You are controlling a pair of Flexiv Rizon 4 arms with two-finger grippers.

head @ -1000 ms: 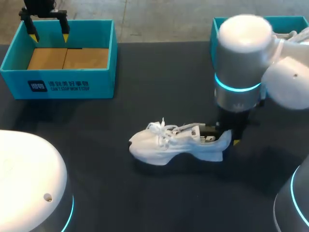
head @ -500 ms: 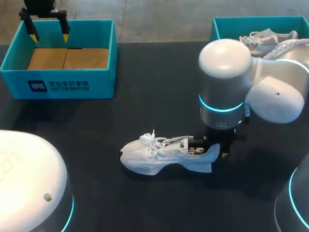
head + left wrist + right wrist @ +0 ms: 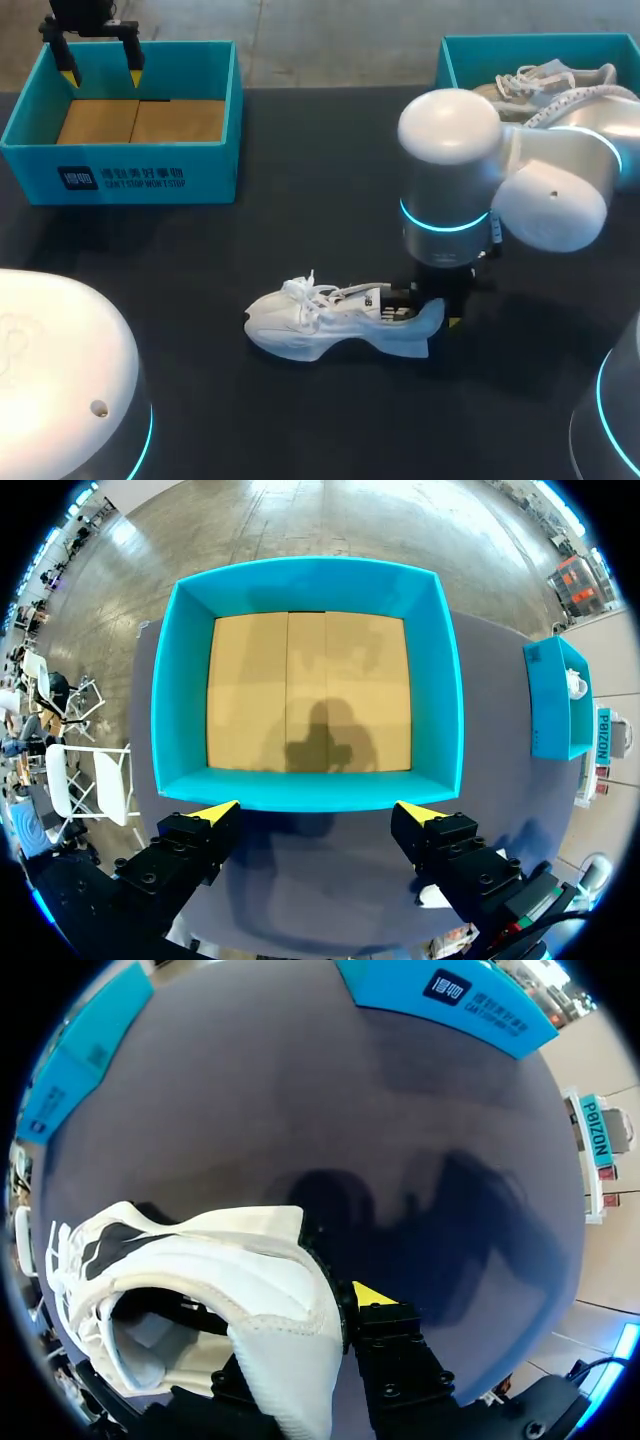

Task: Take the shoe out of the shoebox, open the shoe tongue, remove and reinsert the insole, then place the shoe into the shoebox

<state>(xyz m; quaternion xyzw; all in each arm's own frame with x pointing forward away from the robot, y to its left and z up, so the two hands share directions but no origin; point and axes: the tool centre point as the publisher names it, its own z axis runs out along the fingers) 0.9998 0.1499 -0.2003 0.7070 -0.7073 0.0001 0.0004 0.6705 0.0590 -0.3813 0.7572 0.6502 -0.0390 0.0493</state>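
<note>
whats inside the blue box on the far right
A pale laced shoe lies inside the shoebox. The right arm covers the box's near part, so anything else there is hidden.

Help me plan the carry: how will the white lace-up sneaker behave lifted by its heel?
Probably light: the right gripper pinches the white lace-up sneaker by the heel alone. Its thin heel collar looks soft, so the toe may droop. Loose laces could dangle.

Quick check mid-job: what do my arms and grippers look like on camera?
Both arms have smooth, rounded white housings with a glowing cyan ring at the joint, seen on the right arm and the left arm. The left gripper and right gripper are black and blocky, with visible screws and bright yellow wedge-shaped tips.
</note>
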